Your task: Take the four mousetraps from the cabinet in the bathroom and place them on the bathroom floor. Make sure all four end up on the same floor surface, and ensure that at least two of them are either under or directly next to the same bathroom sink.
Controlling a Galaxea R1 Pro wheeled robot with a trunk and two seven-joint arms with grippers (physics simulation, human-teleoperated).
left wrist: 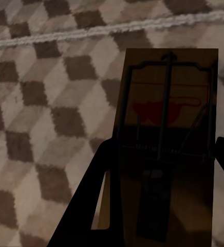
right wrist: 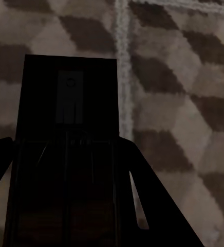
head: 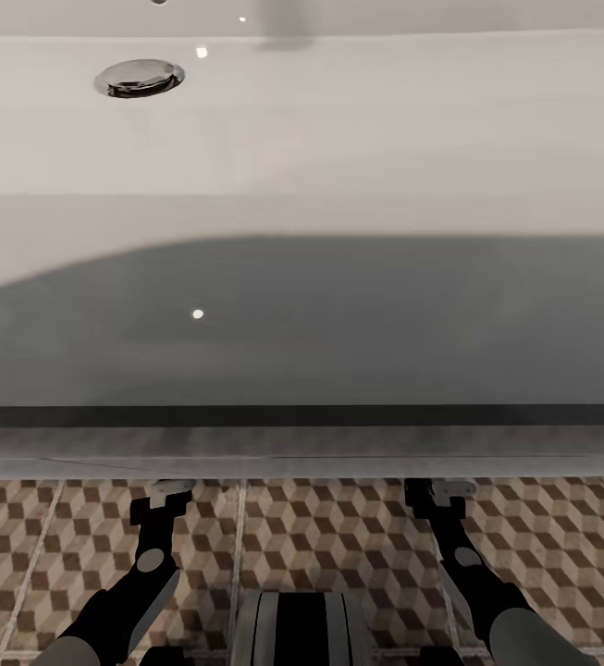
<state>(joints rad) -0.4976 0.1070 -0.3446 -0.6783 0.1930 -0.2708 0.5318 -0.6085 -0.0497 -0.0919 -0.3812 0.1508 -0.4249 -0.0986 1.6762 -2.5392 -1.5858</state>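
Black and grey, the robot's 2 arms reach forward from the lower edge of the head view, over the bathroom floor with its brown-and-beige cube tiles and pale grout lines. The left gripper and the right gripper both end just at the front rim of the sink, their tips partly hidden beneath that rim. In the left wrist view, a mousetrap sits between the dark fingers of the left gripper: a flat dark-brown slab with a thin metal bar frame and a red mark on its face, held over the tiles, with a grout line running across the floor beyond it. The fingers stand on either side of the slab and appear to clamp it. In the right wrist view, a second mousetrap lies very dark between the fingers of the right gripper, a small pale metal piece visible near its far end; this gripper too appears closed on its slab, above tiles crossed by a grout line. Farther off, the wide white basin spreads across the head view, shadowed grey along its near slope, with a chrome drain set at its far left.
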